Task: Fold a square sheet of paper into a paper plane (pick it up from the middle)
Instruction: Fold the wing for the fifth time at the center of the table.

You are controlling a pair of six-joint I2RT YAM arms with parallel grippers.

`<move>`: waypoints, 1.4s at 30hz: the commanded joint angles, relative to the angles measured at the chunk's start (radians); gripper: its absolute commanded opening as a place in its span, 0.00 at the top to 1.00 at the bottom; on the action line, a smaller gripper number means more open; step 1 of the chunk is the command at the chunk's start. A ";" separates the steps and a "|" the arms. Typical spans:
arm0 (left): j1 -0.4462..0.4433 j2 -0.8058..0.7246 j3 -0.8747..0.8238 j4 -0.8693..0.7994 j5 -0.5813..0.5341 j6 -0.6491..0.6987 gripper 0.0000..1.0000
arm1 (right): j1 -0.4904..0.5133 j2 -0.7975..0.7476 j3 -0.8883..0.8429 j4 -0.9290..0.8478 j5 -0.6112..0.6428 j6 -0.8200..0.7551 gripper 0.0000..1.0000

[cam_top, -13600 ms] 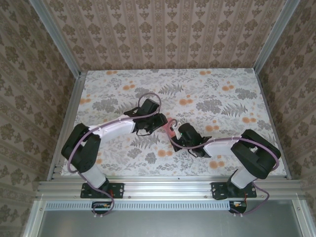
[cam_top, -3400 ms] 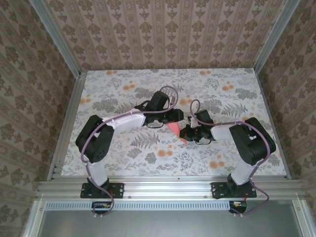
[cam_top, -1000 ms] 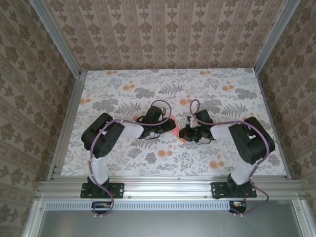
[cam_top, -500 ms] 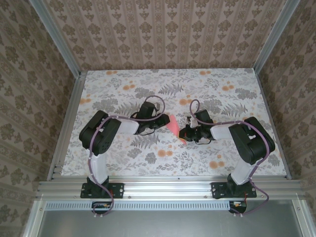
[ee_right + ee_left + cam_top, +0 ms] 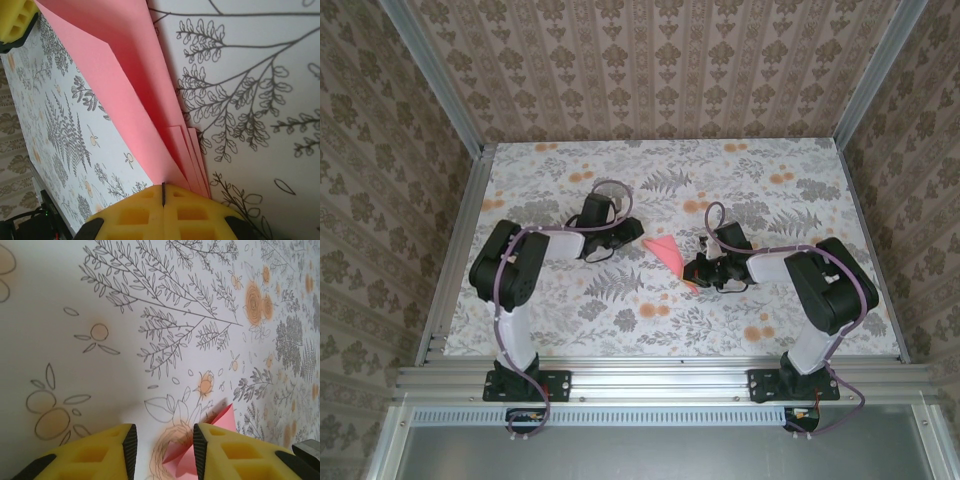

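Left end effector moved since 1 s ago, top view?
Yes. The left end effector has backed off leftward, away from the paper plane and toward the left rail.

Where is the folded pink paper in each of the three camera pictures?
Top external: folded pink paper mid-table, between the two arms.
Left wrist: its tip at the bottom edge, right of centre.
Right wrist: a band from top left down under the right gripper.
Shared landmark: the flower-printed table cover.

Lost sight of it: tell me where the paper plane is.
Top view: the paper plane is mid-table, near end pressed down under the right gripper, left gripper just left of it.
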 commanded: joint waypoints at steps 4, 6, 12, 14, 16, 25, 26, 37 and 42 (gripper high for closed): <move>-0.072 -0.122 0.000 -0.124 -0.027 0.032 0.60 | -0.002 -0.033 0.004 -0.140 0.036 0.004 1.00; -0.111 -0.139 -0.003 -0.137 -0.041 0.025 0.59 | -0.002 -0.049 0.011 -0.131 0.029 0.011 1.00; -0.227 -0.128 0.038 -0.187 -0.083 0.021 0.60 | -0.002 -0.133 0.010 -0.108 0.008 0.023 0.96; -0.241 -0.107 0.053 -0.194 -0.086 0.012 0.61 | -0.002 -0.156 0.009 -0.098 -0.005 0.023 0.97; -0.244 -0.082 0.059 -0.176 -0.076 -0.004 0.63 | -0.002 -0.157 0.015 -0.078 -0.026 0.030 0.99; -0.242 0.018 0.143 -0.205 -0.068 -0.009 0.66 | 0.026 -0.073 0.101 -0.070 -0.076 0.036 1.00; -0.242 0.026 0.148 -0.204 -0.068 -0.007 0.67 | 0.032 -0.064 0.114 -0.080 -0.072 0.030 1.00; -0.242 0.065 0.153 -0.214 -0.055 -0.003 0.67 | 0.050 0.042 0.172 -0.148 0.012 -0.002 1.00; -0.242 0.070 0.157 -0.226 -0.057 0.001 0.67 | 0.050 0.080 0.181 -0.181 0.045 -0.015 1.00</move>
